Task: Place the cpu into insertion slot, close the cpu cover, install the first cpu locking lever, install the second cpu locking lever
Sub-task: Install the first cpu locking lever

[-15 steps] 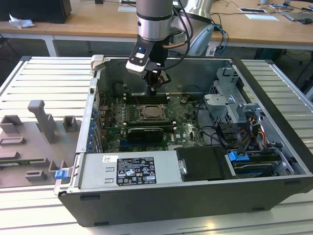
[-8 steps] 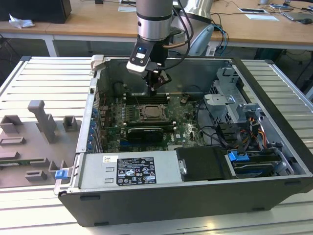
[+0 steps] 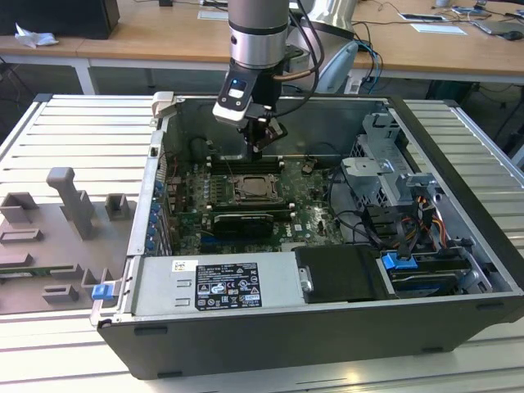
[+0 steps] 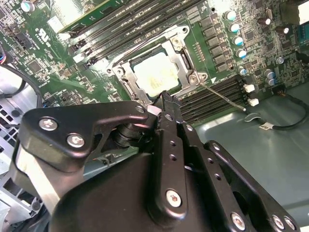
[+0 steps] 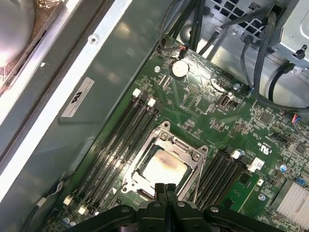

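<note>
The cpu (image 5: 164, 166) lies flat in its socket on the green motherboard (image 5: 212, 104), its pale metal top showing through the cut-out of the cpu cover (image 5: 189, 155). The cover lies down around the chip in both wrist views. In the second wrist view the cpu (image 4: 157, 77) sits inside the cover (image 4: 179, 52), and a thin locking lever (image 4: 226, 98) sticks out sideways over the memory slots. My gripper (image 5: 165, 187) hangs just above the socket's edge, shut with nothing between its fingers. In the exterior view the gripper (image 3: 260, 146) hovers over the socket (image 3: 250, 190).
The board lies inside an open computer case (image 3: 458, 123) with tall walls around it. Memory slots (image 5: 120, 140) flank the socket on both sides. Cable bundles (image 5: 260, 43) and a drive cage (image 3: 385, 168) stand to the exterior view's right. A grey fixture (image 3: 70, 201) rests outside the case.
</note>
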Motion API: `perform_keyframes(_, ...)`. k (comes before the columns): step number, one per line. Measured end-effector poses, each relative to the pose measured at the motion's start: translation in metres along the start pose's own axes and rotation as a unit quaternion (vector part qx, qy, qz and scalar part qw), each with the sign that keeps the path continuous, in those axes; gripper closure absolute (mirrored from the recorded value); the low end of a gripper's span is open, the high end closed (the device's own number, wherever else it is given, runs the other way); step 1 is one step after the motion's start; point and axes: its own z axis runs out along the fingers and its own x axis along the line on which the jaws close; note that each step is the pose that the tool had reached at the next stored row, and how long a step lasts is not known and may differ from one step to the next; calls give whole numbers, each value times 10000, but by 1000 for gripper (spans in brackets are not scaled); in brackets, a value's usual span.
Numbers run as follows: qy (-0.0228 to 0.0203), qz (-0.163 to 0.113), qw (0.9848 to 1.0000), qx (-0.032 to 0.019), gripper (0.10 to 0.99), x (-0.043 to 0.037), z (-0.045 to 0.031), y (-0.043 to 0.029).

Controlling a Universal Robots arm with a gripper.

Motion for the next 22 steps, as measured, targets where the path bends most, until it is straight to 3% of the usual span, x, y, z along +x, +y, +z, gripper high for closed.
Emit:
perform_keyframes(3, 5, -145, 9999, -2, 980, 0, 0, 0)
perform_keyframes(6, 17, -496, 9988, -6, 980, 0, 0, 0)
perform_keyframes(11, 38, -1135, 9935, -12, 980, 0, 1, 0)
perform_keyframes(15, 47, -1391, 9903, -15, 980, 0, 1, 0)
perform_keyframes(17, 56, -1661, 9861, -18, 980, 0, 1, 0)
perform_keyframes(19, 61, -1785, 9839, -19, 980, 0, 2, 0)
perform_keyframes(22, 72, -2106, 9776, -23, 980, 0, 2, 0)
